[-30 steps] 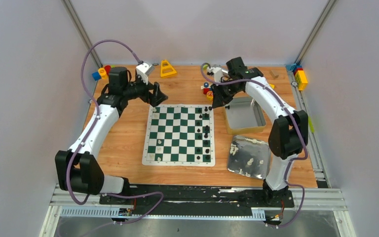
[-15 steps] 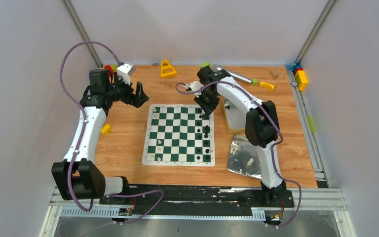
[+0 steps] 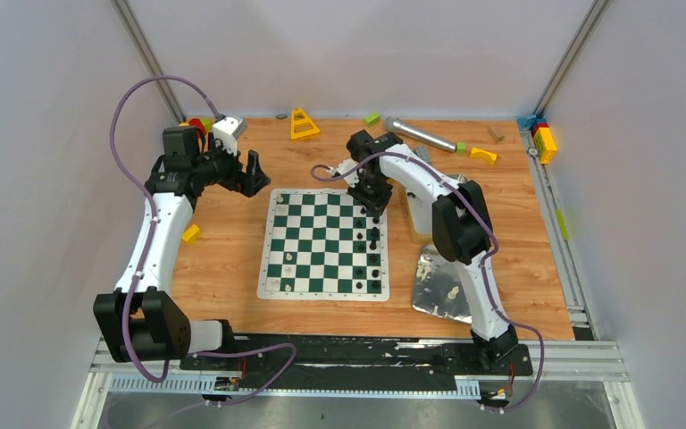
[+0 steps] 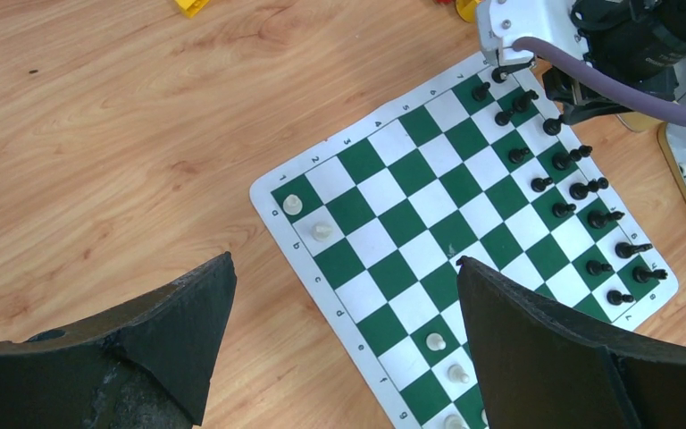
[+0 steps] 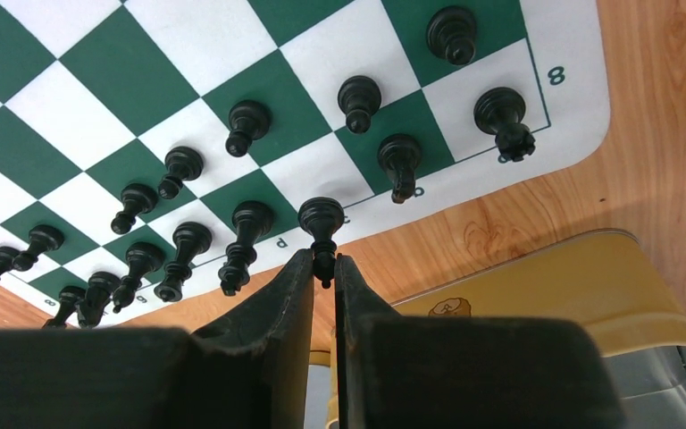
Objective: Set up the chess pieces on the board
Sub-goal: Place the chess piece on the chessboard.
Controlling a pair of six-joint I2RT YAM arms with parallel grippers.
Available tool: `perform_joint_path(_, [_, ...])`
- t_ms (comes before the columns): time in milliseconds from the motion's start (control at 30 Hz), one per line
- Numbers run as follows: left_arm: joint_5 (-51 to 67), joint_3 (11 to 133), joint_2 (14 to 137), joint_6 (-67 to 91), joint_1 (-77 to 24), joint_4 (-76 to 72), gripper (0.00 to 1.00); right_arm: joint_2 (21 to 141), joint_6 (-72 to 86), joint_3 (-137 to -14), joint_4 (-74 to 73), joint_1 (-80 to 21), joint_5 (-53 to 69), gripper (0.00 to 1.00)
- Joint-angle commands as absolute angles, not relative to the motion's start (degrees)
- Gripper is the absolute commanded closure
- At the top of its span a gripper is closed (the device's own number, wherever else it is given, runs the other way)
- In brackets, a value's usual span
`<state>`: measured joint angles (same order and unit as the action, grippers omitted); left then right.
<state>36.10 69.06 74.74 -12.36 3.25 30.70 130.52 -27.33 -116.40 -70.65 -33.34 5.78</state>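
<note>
Now, on the near side, the board (image 3: 322,296) lies flat on the worktop (image 3: 223,259) with black chess pieces (image 3: 373,239) lined down its right edge. Toward its far right corner your right jaws are clamped on the head of one black piece (image 5: 322,217), its long axis in line with them and its base pointing down at the white border. The open edge square looks to sit just left of that base, well apart from your left jaws, which are spread wide and empty off the far left corner.

Table (image 3: 223,259) smooth wood, light grain. Board (image 3: 322,241) flat matt mat. Black chess pieces (image 5: 360,92) glossy plastic. Tin (image 3: 429,273) shiny metal.
</note>
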Motion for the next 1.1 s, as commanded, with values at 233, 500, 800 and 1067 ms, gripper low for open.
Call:
perform_joint_path(233, [36.83,71.02,73.02,-13.28,3.86,30.32,0.00,133.09,-28.32,-120.96,-71.26,-34.87,2.99,1.00])
perform_joint_path(500, [36.67,70.93,72.95,-13.28,4.02,30.41,0.00,134.26,-28.75,-121.38,-71.37,-35.24,2.31,1.00])
perform_joint_path(800, [36.71,70.93,73.07,-13.03,4.12,30.15,0.00,134.79,-29.04,-121.29,-71.54,-35.83,1.76,0.98])
perform_joint_path(1067, [36.71,70.69,73.16,-13.04,4.26,30.06,0.00,134.80,-27.97,-122.68,-71.46,-36.30,1.37,0.69])
